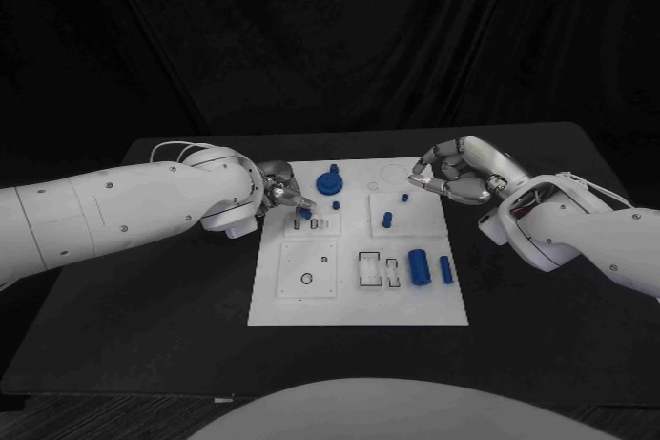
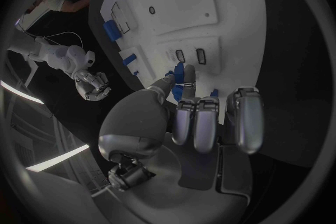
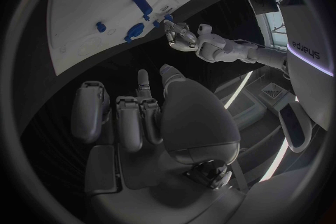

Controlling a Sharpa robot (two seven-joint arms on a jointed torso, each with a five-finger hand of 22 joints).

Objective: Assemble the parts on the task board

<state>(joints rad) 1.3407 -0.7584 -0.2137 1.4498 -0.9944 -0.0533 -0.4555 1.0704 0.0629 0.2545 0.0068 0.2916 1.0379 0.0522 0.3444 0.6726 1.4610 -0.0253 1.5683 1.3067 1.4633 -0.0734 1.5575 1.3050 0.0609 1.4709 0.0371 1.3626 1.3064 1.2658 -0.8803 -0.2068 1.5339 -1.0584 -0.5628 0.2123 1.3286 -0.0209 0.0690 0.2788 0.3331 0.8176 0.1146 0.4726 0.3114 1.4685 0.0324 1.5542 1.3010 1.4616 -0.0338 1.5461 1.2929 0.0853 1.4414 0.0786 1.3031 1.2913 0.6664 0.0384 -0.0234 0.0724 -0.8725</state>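
The white task board (image 1: 351, 302) lies in the middle of the black table. My left hand (image 1: 280, 194) is over the board's far left part and pinches a small blue part (image 1: 302, 212) between thumb and a finger. In the left wrist view the left hand (image 2: 199, 120) holds that blue part (image 2: 179, 73) just above two small rectangular slots (image 2: 190, 56). My right hand (image 1: 461, 173) hovers off the board's far right corner with its fingers curled in and nothing in them; the right wrist view shows the same of that hand (image 3: 136, 115).
A round blue knob (image 1: 330, 182) stands at the board's far edge. A blue peg (image 1: 388, 220) sits right of centre. Two blue cylinders (image 1: 420, 267) (image 1: 445, 268) lie near the board's right edge beside rectangular recesses (image 1: 371, 268). Bare table surrounds the board.
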